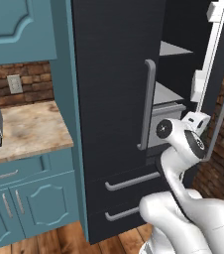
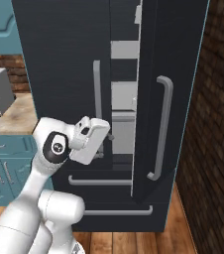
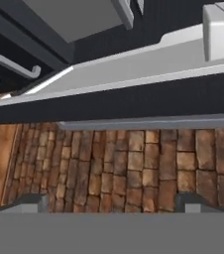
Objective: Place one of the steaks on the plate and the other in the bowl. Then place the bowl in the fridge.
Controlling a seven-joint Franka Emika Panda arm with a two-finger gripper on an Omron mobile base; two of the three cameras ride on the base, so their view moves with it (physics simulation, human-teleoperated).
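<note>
We're at the fridge (image 1: pixel 109 99) with its right door (image 2: pixel 158 99) swung open, shelves (image 1: pixel 171 49) bare. Gripper (image 3: pixel 112 201) is spread wide and empty, sitting at the door gap, camera looking down past the door edge at the brick wall (image 3: pixel 134 168). We can't spot the bowl, steaks or plate from here, so which way they lie from the gripper we cannot tell; likely off to its left, toward the table (image 1: pixel 25 131)
</note>
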